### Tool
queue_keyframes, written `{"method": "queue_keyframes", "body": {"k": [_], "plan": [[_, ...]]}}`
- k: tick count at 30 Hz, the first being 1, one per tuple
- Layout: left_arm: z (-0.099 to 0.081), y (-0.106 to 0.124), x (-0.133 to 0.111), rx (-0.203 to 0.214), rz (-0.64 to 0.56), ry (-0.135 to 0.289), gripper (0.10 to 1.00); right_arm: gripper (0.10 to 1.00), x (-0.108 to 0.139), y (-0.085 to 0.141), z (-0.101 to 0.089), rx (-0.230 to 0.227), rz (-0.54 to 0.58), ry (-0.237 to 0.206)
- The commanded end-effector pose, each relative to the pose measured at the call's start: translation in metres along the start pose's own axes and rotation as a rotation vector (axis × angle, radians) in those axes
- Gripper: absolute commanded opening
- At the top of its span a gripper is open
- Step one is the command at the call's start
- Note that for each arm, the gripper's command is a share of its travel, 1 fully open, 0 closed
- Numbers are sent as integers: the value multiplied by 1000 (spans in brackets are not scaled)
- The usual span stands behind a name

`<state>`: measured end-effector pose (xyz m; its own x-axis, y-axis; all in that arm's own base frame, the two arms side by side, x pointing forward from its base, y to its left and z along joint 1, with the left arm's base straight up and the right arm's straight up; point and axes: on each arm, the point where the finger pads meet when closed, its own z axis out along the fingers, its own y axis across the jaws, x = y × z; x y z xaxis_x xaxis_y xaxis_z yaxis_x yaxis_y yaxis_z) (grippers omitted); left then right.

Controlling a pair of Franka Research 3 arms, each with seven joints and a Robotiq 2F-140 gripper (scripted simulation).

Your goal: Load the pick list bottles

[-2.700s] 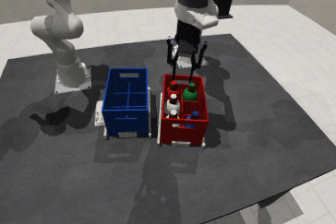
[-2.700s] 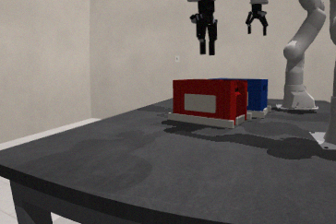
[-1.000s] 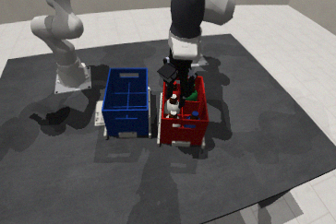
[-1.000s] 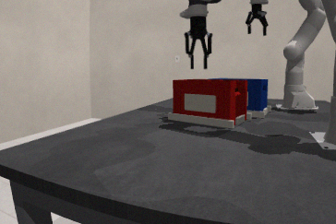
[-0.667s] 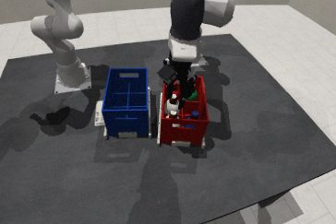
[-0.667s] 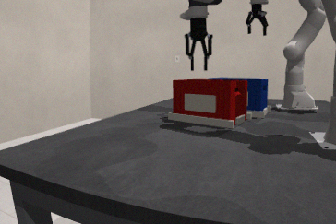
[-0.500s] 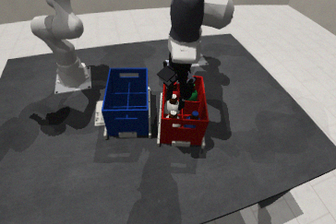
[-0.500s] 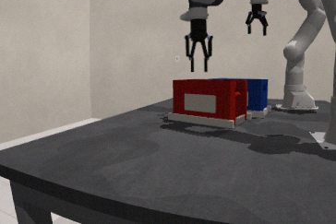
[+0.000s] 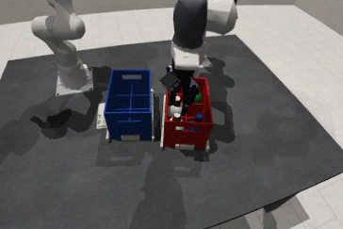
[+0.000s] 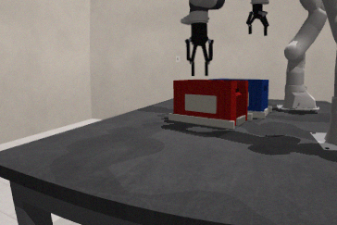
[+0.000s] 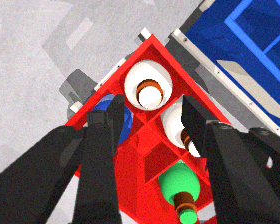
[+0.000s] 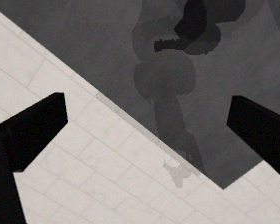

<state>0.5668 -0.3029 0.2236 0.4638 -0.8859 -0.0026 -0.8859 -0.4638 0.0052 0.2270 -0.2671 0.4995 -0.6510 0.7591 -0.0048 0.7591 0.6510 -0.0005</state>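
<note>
Bottles are standing in the red crate (image 9: 187, 135) (image 10: 179, 97) (image 11: 195, 86), right under the left claw (image 9: 182, 101) (image 10: 199, 74) (image 11: 152, 108).
I'm seeing 2 white bottles (image 9: 176, 107) (image 11: 148, 75), 1 green bottle (image 9: 198, 97) (image 11: 180, 185) and 1 blue bottle (image 9: 199, 119) (image 11: 125, 120); the claw above is hanging part-open, gripping 0 of them. The blue crate (image 9: 128, 126) (image 10: 260, 95) (image 11: 234, 21) is sitting just beside on the table (image 9: 71, 183) (image 10: 116, 170) (image 12: 91, 60), and the right claw (image 10: 257, 33) (image 12: 148, 109) is hovering wide open.
</note>
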Motion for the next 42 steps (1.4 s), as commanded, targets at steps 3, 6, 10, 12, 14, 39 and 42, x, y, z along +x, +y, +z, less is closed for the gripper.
{"method": "queue_keyframes", "body": {"k": [3, 6, 10, 12, 14, 39, 42], "plan": [[8, -2, 1, 5, 5, 3, 442, 1000, 1, 0, 0, 0, 4, 4], [12, -2, 1, 5, 5, 3, 442, 1000, 1, 0, 0, 0, 4, 4], [15, -2, 1, 5, 5, 3, 442, 1000, 1, 0, 0, 0, 4, 4], [18, -2, 1, 5, 5, 3, 442, 1000, 1, 0, 0, 0, 4, 4], [20, -2, 1, 5, 5, 3, 442, 1000, 1, 0, 0, 0, 4, 4], [51, -2, 1, 5, 5, 3, 442, 1000, 1, 0, 0, 0, 4, 4], [54, -2, 1, 5, 5, 3, 442, 1000, 1, 0, 0, 0, 4, 4]]}}
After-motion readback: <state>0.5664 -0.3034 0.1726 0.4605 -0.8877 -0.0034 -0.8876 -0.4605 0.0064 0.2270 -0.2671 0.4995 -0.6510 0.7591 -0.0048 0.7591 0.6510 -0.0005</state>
